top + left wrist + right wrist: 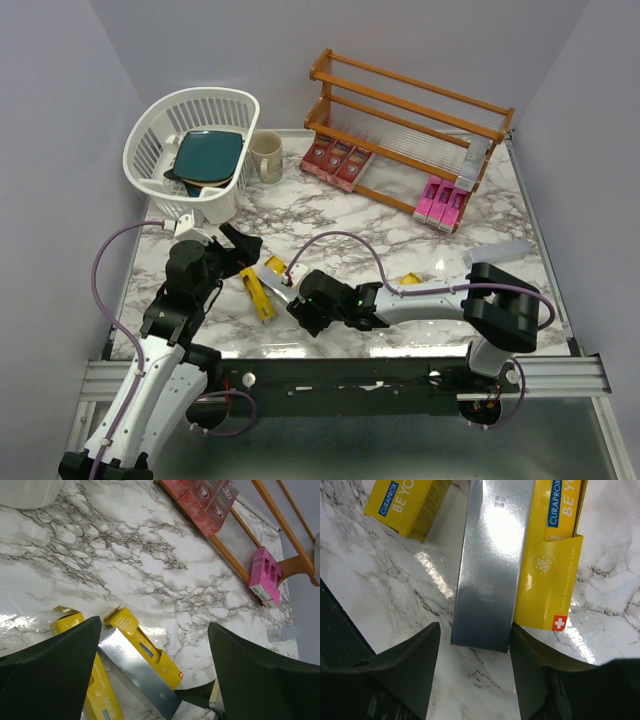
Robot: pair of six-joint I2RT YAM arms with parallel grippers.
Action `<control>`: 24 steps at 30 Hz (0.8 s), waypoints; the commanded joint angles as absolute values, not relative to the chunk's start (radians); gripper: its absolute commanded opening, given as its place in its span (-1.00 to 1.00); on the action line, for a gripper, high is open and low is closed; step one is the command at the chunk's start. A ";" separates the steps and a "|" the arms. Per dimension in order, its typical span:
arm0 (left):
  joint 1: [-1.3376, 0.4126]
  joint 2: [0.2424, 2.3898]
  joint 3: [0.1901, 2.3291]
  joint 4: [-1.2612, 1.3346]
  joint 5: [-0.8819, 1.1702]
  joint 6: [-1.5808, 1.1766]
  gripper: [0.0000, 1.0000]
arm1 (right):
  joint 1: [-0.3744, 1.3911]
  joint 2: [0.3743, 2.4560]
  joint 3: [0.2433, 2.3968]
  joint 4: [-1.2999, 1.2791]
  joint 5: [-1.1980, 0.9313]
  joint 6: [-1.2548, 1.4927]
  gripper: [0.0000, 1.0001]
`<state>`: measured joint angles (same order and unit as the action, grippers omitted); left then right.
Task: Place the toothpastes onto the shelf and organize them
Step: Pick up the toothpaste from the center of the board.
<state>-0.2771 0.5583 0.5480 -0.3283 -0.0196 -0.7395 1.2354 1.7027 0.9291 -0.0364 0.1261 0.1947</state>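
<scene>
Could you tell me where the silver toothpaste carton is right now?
In the top view the silver carton lies front-left of centre on the marble table, between yellow cartons, its end between the right hand's open fingers.

The shelf [410, 110] is standing at the far right, with red toothpastes [337, 162] sitting at the left end of its lowest tier and pink toothpastes [443, 200] at the right end. Near left-centre, the right gripper [296, 300] is reaching leftward to a yellow carton [260, 297] and a silver carton [270, 273], and the left gripper [238, 245] is hovering just beside them.
</scene>
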 commanded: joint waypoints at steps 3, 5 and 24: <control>-0.282 0.543 0.540 -0.322 -0.041 -0.726 0.98 | 1.249 1.741 0.971 -0.025 0.216 0.225 0.07; -0.282 0.545 0.538 -0.308 -0.029 -0.727 0.98 | 1.249 1.721 0.956 -0.012 0.210 0.236 -0.08; -0.281 0.439 0.425 0.064 0.152 -0.830 0.98 | 1.157 1.243 0.663 0.352 0.077 0.402 -0.37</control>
<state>-0.2771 0.4614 0.4820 -0.1333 0.0601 -0.7788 1.2087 1.3357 0.7288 0.1562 0.1471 0.3191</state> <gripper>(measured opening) 0.988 0.491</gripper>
